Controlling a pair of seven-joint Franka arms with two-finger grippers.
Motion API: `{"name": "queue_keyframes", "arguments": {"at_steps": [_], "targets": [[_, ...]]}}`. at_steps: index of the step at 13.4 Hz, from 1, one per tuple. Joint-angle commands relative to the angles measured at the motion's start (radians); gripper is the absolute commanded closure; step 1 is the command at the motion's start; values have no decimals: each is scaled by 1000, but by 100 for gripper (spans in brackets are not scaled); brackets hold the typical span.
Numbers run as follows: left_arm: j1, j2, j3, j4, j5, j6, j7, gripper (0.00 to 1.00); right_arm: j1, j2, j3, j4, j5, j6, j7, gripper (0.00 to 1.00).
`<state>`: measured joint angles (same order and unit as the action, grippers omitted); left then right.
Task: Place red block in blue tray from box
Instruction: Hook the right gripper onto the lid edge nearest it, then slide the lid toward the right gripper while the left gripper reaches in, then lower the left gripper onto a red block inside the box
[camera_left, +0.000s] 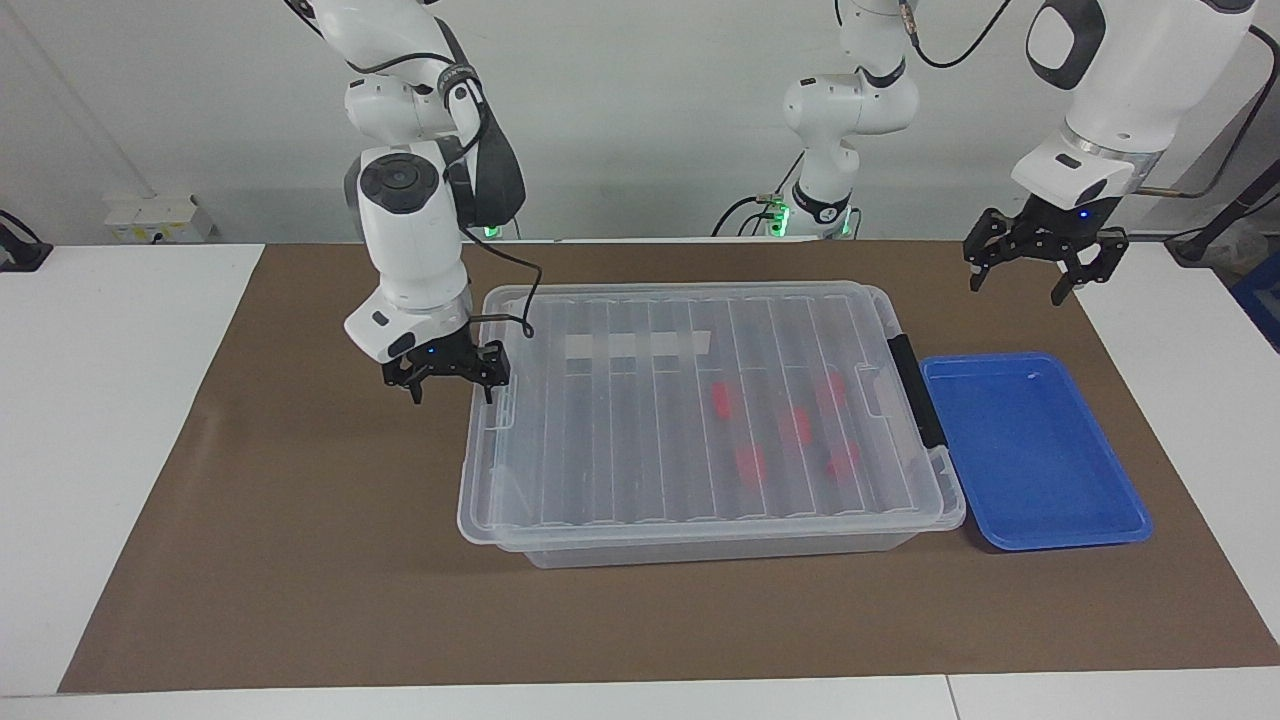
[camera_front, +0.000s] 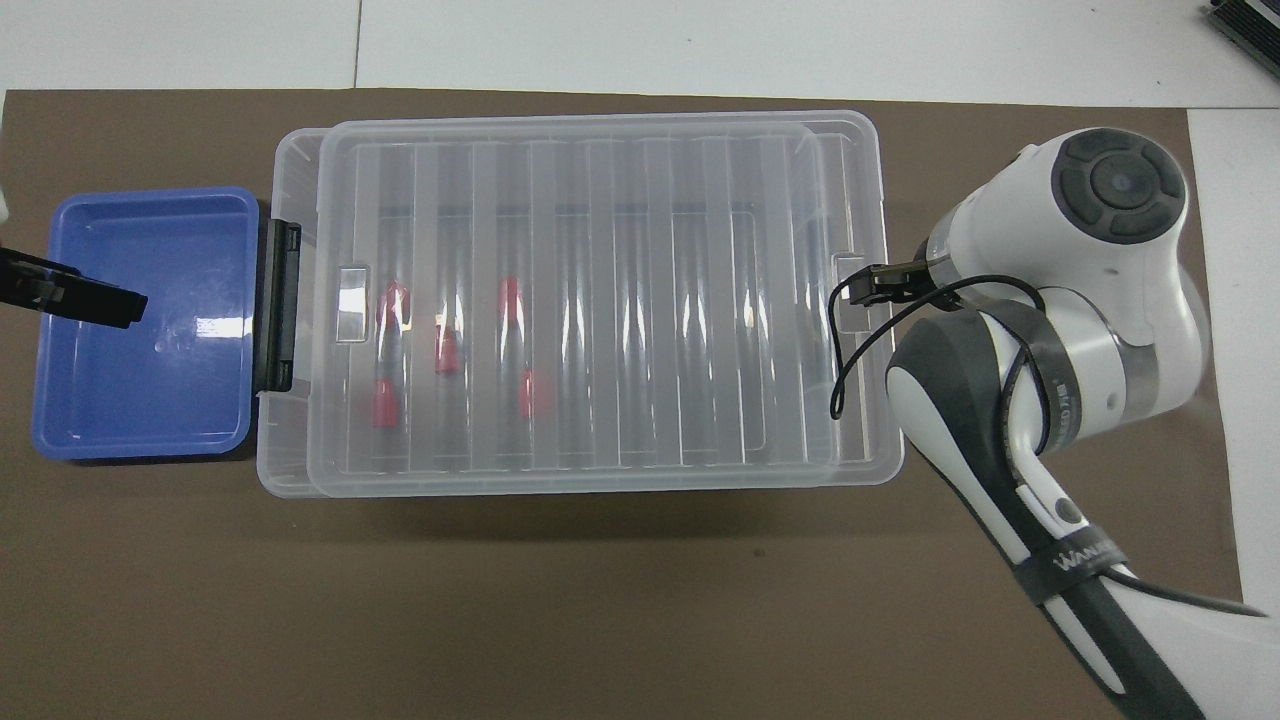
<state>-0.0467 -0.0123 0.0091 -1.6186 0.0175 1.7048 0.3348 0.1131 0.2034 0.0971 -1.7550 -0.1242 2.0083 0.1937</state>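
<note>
The box is a clear bin in the middle of the brown mat, and its ribbed lid sits shifted toward the right arm's end, overhanging that end. Several red blocks lie inside, seen through the lid, toward the blue tray's end. The blue tray lies beside the box's black latch. My right gripper is open, with one finger at the lid's end edge. My left gripper hangs open in the air over the tray.
A brown mat covers most of the white table. A whitish light reflection is on the lid. The right arm's cable loops over the lid's end. The box's uncovered rim shows at the tray end.
</note>
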Motion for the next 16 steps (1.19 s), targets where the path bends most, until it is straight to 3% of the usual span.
{"name": "queue_keyframes", "arguments": {"at_steps": [1, 4, 8, 12, 13, 16], "targets": [[-13, -26, 3, -29, -8, -2, -7, 0, -42, -27, 9, -29, -22, -6, -100, 0], [-24, -26, -7, -32, -11, 10, -246, 0, -72, -35, 9, -29, -20, -11, -180, 0], [-207, -54, -6, -98, -11, 76, -639, 0, -118, -36, 7, -27, -15, -45, -276, 0], [-236, -94, -8, -228, -11, 204, -697, 0, -171, -36, 9, -29, -15, -45, -402, 0], [-239, -87, -8, -269, -11, 270, -700, 0, -182, -36, 9, -29, -14, -45, -443, 0], [-246, -11, -8, -267, -7, 363, -778, 0, -210, -38, 7, -29, -8, -46, -522, 0]]}}
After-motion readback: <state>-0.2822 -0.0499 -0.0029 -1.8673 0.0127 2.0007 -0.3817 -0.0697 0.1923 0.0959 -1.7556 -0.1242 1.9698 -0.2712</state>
